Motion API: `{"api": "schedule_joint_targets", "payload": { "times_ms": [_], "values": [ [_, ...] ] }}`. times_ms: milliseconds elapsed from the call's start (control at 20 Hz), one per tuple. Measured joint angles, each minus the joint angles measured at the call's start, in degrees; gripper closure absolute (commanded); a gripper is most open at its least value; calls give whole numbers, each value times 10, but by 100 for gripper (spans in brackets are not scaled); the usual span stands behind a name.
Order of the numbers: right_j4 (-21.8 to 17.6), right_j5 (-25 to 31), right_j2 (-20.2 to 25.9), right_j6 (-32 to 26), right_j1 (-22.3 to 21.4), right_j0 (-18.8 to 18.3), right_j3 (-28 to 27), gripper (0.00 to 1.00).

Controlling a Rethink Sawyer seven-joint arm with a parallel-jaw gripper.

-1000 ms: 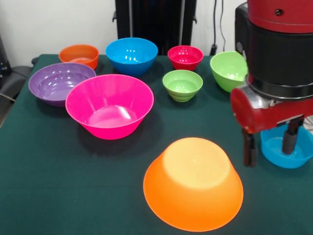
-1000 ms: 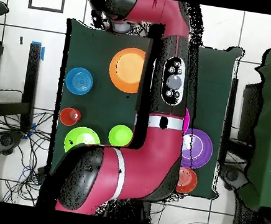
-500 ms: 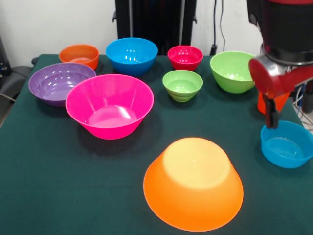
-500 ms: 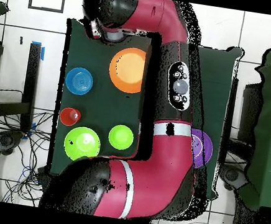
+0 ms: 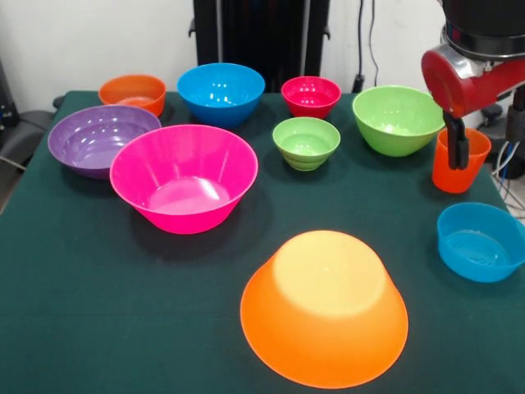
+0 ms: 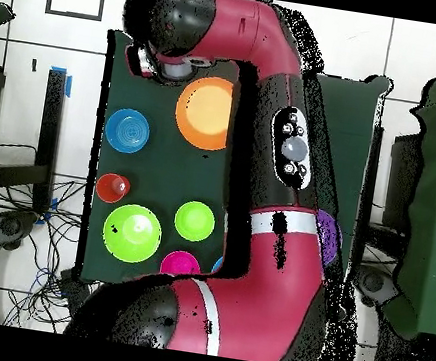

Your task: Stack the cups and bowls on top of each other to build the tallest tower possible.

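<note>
The largest orange bowl lies rim down near the front of the table, with nothing on it. The orange-red cup stands upright at the right, beside the large green bowl. A small blue bowl sits nearer the camera. The pink, purple, large blue, small orange, red and small green bowls stand separately, rims up. My gripper hangs open and empty, raised at the right edge. One finger overlaps the cup in the front view.
The green table ends close to the right of the cup and the small blue bowl. In the overhead view my arm covers the pink, purple and large blue bowls almost entirely.
My gripper has risen from beside the small blue bowl and moved up and to the right in the front view, still open and empty. No bowl or cup has moved.
</note>
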Motion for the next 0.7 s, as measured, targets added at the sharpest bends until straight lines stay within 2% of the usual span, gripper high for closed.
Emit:
{"api": "schedule_joint_targets", "payload": {
  "times_ms": [500, 700],
  "values": [
    [-2, -17, -5, 0, -7, -8, 10, 0],
    [-5, -54, -11, 0, -6, -8, 10, 0]
  ]
}}
